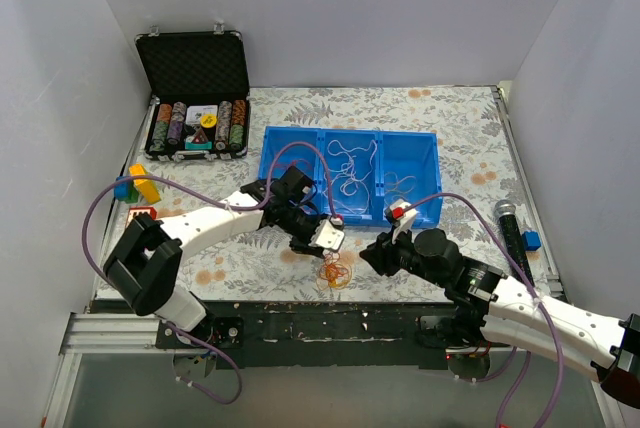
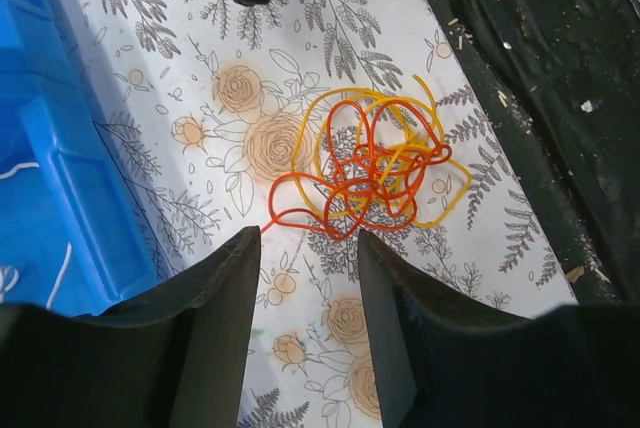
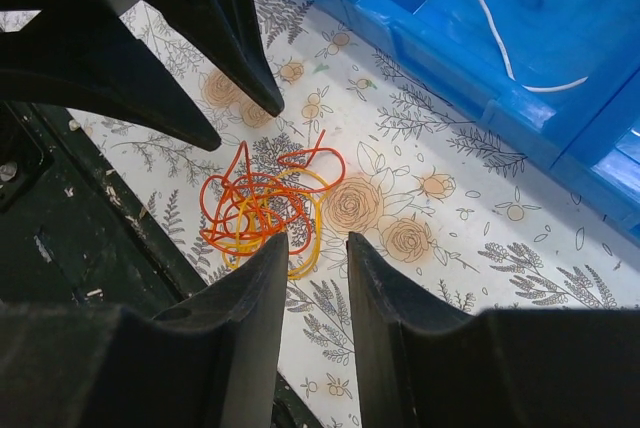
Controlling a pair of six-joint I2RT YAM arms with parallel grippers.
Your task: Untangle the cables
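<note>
Black fingers (image 2: 215,288) of the left gripper (image 2: 308,248) are held spread apart, with nothing pinched. Fingers (image 3: 230,328) of the right gripper (image 3: 315,248) are parted too, and empty. Orange and red cables (image 2: 370,163) are seen in a curly tangle on the flowery table (image 2: 300,28), between both grippers. White cables (image 1: 350,163) are seen inside the blue tray (image 1: 300,132).

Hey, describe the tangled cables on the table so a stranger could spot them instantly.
Find the blue three-compartment bin on the floral table. In front of it, between the left gripper and right gripper, lies a knot of cables. They're orange and red; the bin's wires are white.
</note>
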